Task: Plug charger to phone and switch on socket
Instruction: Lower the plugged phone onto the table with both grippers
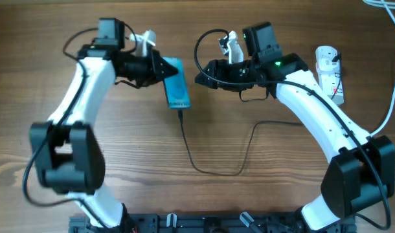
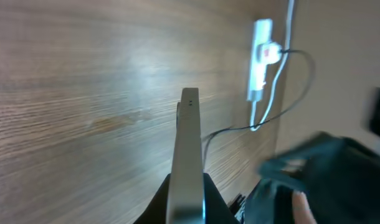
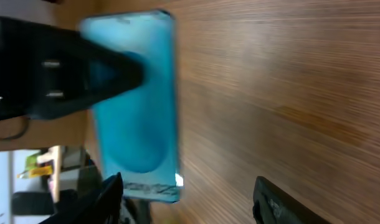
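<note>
The phone (image 1: 177,89) has a teal screen and lies tilted at centre left. My left gripper (image 1: 162,68) is shut on its far end. In the left wrist view the phone (image 2: 188,143) shows edge-on between the left gripper's jaws (image 2: 189,202). The charger, a thin black cable (image 1: 210,169), curves across the table, and its plug tip (image 1: 180,116) meets the phone's near end. My right gripper (image 1: 201,78) is open and empty just right of the phone. In the right wrist view its fingers (image 3: 190,199) spread wide below the phone (image 3: 137,112). The socket (image 1: 328,72) lies at the far right, also in the left wrist view (image 2: 261,59).
A thicker white cable (image 1: 393,29) runs down the right edge of the table from the top right corner. The wooden tabletop (image 1: 262,194) carries the cable loop near the front centre.
</note>
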Tool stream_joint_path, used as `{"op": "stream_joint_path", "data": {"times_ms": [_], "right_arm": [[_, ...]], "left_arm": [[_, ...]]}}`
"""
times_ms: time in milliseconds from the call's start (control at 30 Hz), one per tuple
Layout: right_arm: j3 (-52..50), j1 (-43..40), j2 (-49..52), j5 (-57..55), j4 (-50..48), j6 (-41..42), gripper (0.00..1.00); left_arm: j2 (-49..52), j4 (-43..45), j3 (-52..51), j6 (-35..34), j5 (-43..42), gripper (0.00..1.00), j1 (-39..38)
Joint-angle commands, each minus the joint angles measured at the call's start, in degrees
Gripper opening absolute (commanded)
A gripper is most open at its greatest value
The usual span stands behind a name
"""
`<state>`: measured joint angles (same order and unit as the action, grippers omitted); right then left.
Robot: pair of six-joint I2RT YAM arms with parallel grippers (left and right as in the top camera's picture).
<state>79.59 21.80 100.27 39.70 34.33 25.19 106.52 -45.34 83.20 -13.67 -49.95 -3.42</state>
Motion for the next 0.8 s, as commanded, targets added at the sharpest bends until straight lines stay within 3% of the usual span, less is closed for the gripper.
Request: {"op": "stream_joint_path", "data": {"times_ms": [0, 333, 633, 767], "right_arm": [[0.52, 0.09, -0.2, -3.67, 1.73, -2.95, 0.68], [0.52, 0.09, -0.2, -4.42, 3.93, -4.15, 0.68], [0.52, 0.09, -0.2, -4.42, 4.04, -4.15, 0.68], [0.52, 0.09, -0.2, -4.42, 4.59, -4.17, 0.68]], "left_arm": [[6.67, 3.06, -0.59, 1.31, -2.05, 0.04, -2.38], [16.98, 10.12, -0.59, 1.64, -1.64, 0.04, -3.34], [17.27, 10.69, -0.72, 1.22, 10.6, 0.04, -3.34], [17.27, 10.69, -0.72, 1.22, 11.52, 0.04, -3.34]]}}
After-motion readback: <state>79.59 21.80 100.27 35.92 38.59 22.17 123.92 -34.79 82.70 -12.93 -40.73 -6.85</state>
